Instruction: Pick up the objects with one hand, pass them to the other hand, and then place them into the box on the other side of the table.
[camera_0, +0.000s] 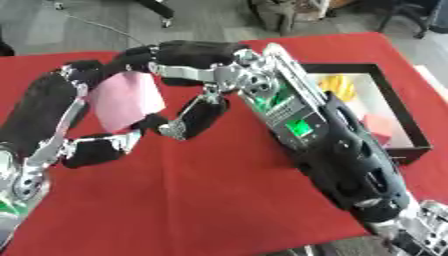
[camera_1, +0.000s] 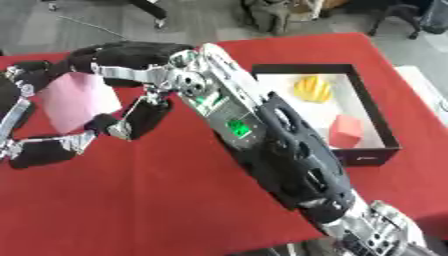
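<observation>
Right forearm (camera_1: 289, 155) crosses centre frame, hiding part of box (camera_1: 376, 107) with yellow item (camera_1: 312, 88) and red block (camera_1: 346, 131). Both hands (camera_0: 52, 125) (camera_0: 197, 65) curl round pink block (camera_0: 127, 100), upper left.

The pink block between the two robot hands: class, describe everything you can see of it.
The pink block is pale, matte and flat-faced, foam-like, with one broad face toward the camera. It is tilted, held above the red table. The left robot hand curls around its left and lower edges; the right robot hand closes on its top and right side.
</observation>
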